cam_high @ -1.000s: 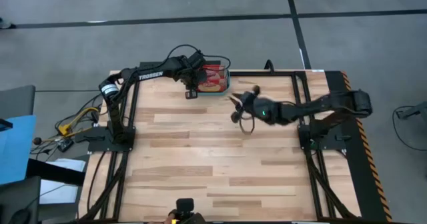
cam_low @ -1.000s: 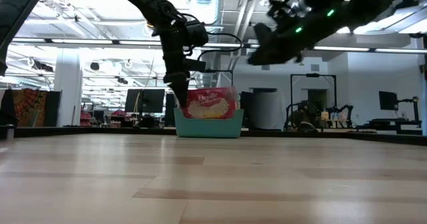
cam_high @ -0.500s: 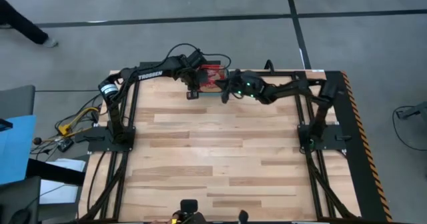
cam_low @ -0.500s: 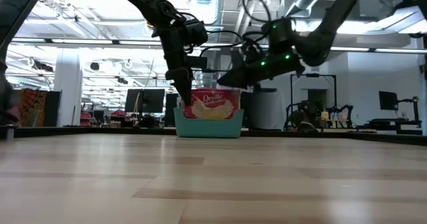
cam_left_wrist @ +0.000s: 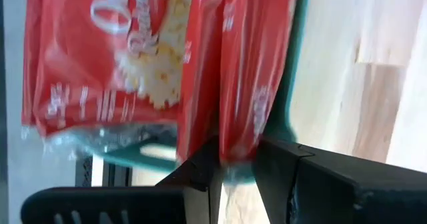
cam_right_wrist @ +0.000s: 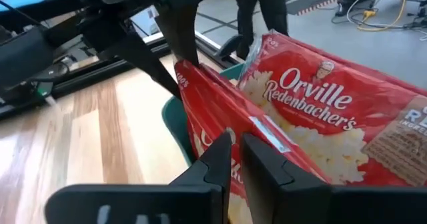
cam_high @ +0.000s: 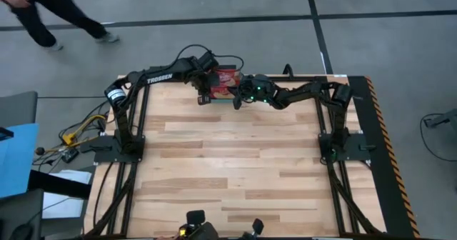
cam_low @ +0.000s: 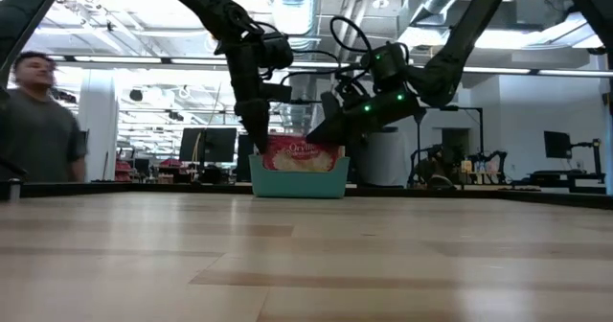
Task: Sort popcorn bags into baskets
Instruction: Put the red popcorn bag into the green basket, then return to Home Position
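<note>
A: Two hands, one bin. The left hand [cam_left_wrist: 237,164] is clamped on the edge of a popcorn bag [cam_left_wrist: 257,71] that stands on end in the teal basket [cam_high: 232,98], at the far edge of the counter [cam_high: 235,161]. The right hand [cam_right_wrist: 235,159] hangs over the same basket with its fingers drawn nearly together beside the top edge of the bag [cam_right_wrist: 333,127] the left hand holds; whether it actually grips anything, I cannot tell.

B: How will those packets handle?

A: Light and flat, I would judge, with slick film that crinkles and slips. A pinch on the sealed edge looks safer than one across the middle.

B: Room to move?

A: Tight at the basket. Both arms meet over it, so they could knock each other or tip the bin, which sits near the counter's far rim. The rest of the counter, towards the near side, offers open room. A person [cam_low: 38,121] is walking beyond the far side.
</note>
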`<move>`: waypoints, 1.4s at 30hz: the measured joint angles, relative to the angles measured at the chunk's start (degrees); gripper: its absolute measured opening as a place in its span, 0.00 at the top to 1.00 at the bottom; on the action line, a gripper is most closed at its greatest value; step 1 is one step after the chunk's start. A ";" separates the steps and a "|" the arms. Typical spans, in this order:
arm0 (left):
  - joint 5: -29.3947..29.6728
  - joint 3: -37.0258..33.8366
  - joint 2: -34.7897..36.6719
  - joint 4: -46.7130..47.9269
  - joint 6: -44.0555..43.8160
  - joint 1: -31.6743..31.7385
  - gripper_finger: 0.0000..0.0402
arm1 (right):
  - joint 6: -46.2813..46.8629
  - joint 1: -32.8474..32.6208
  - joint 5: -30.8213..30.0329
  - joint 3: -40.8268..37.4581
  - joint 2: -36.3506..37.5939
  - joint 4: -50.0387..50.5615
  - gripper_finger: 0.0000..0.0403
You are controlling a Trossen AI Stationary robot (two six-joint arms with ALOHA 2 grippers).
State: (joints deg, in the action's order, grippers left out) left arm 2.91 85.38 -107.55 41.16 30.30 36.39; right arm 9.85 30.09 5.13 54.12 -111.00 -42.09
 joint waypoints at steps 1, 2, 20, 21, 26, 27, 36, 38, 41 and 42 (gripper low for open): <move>0.41 0.00 0.00 0.30 -0.27 0.05 0.84 | -0.31 0.00 -0.05 0.01 0.00 0.07 0.85; 1.01 0.00 0.00 0.51 -0.49 0.14 0.84 | -0.64 0.00 -0.17 0.01 0.00 0.10 0.85; 6.74 -0.02 0.77 3.42 -2.13 0.05 0.84 | -0.78 -0.43 2.45 -0.08 0.33 -4.33 0.79; 6.67 -0.02 1.24 3.51 -2.17 0.05 0.84 | -0.82 -0.42 2.53 -0.08 0.33 -4.67 0.77; 6.14 -0.02 5.12 4.00 -2.35 0.24 0.84 | -0.84 -0.81 2.59 -0.13 0.77 -5.23 0.68; 5.37 -0.02 6.03 4.07 -2.37 0.34 0.84 | -0.85 -0.97 2.59 -0.30 1.34 -4.91 0.66; -5.31 -5.06 13.55 0.32 -5.16 1.89 0.84 | -2.82 -3.67 2.40 -10.24 15.05 -5.51 0.62; -7.37 -9.34 16.41 -3.98 -6.03 1.86 0.84 | -2.79 -4.50 2.40 -13.81 18.58 -5.23 0.63; -10.80 -17.49 21.57 -12.46 -8.62 0.99 0.84 | -1.91 -6.16 2.39 -18.85 23.78 -5.06 0.65; -11.78 -20.46 23.59 -15.43 -9.64 0.48 0.84 | -1.33 -6.78 2.38 -20.30 25.40 -5.15 0.65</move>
State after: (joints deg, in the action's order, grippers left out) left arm -8.87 64.92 -83.96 25.72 20.65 36.88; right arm 8.52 23.30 7.51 33.82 -85.60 -47.24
